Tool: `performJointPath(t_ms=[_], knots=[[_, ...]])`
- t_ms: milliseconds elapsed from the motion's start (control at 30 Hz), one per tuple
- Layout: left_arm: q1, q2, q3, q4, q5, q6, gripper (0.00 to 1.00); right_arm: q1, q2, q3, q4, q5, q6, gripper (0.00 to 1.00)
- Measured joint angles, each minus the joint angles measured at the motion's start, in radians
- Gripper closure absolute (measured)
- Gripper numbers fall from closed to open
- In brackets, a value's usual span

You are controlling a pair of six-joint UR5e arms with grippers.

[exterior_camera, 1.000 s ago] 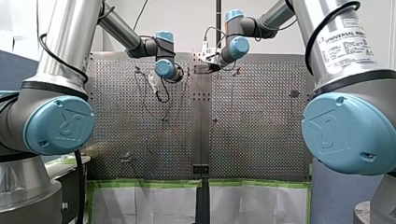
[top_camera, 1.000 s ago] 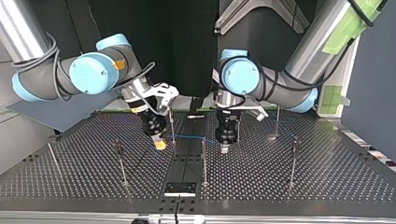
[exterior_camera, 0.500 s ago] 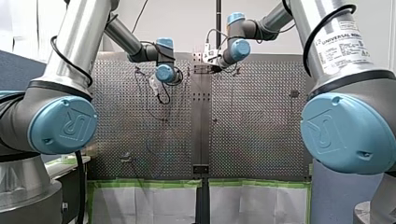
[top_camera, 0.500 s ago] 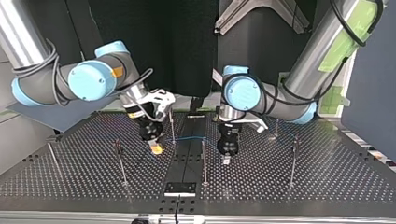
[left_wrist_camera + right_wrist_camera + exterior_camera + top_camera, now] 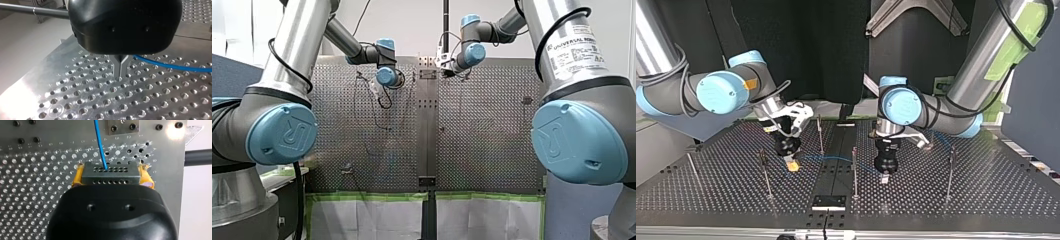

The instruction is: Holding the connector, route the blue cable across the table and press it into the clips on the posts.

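Steel post (image 5: 854, 172) stands nearest in the top view, mid-table. Just behind it the cable (image 5: 172, 66) sags across between both grippers; clipped or not, cannot tell. At that view's left the right gripper (image 5: 793, 166) clamps the connector (image 5: 110, 177) between yellow pads (image 5: 77, 177), likely to steer the lead end. Further right, the left gripper (image 5: 120, 68) has its fingers (image 5: 117, 68) pressed together low over the table (image 5: 82, 100), cable alongside, probably to guide it down. The far post (image 5: 820, 131) stands behind.

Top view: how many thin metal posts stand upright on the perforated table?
5 thin metal posts: one at the far left, one left of my right gripper, one farther back, one central, one at the right. My left arm may hide another.
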Motion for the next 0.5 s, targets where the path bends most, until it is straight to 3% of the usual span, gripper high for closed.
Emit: performJointPath(t_ms=[33, 67, 100, 167, 300, 333, 367, 400, 433, 500], knots=[[0.001, 0.000, 0.000, -0.004, -0.001, 0.000, 1.00, -0.001, 0.000, 0.000, 0.000, -0.001, 0.000, 1.00], [0.001, 0.000, 0.000, -0.007, -0.003, 0.001, 0.89, -0.001, 0.000, 0.000, 0.000, -0.002, -0.001, 1.00], [0.000, 0.000, 0.000, -0.011, -0.004, 0.002, 0.89, -0.001, 0.000, 0.000, 0.000, -0.002, -0.001, 1.00], [-0.002, 0.000, 0.000, -0.024, -0.010, 0.005, 0.64, -0.002, 0.000, 0.000, 0.000, -0.003, -0.001, 1.00], [-0.008, 0.001, 0.000, -0.055, -0.034, 0.019, 0.52, -0.002, 0.000, 0.000, 0.001, -0.003, -0.001, 1.00], [-0.009, 0.001, 0.000, -0.064, -0.043, 0.023, 0.25, -0.002, 0.000, 0.000, 0.002, -0.003, -0.001, 1.00], [-0.010, 0.001, 0.000, -0.071, -0.049, 0.027, 0.13, -0.003, 0.000, 0.000, 0.002, -0.003, -0.001, 1.00], [-0.012, 0.001, 0.000, -0.078, -0.055, 0.032, 0.13, -0.004, 0.000, 0.000, 0.002, -0.003, -0.001, 1.00], [-0.014, 0.002, 0.000, -0.087, -0.065, 0.039, 0.00, -0.004, 0.000, 0.000, 0.002, -0.003, -0.001, 1.00], [-0.017, 0.005, -0.001, -0.100, -0.078, 0.050, 0.00, -0.006, 0.000, 0.000, 0.003, -0.003, -0.001, 1.00]])
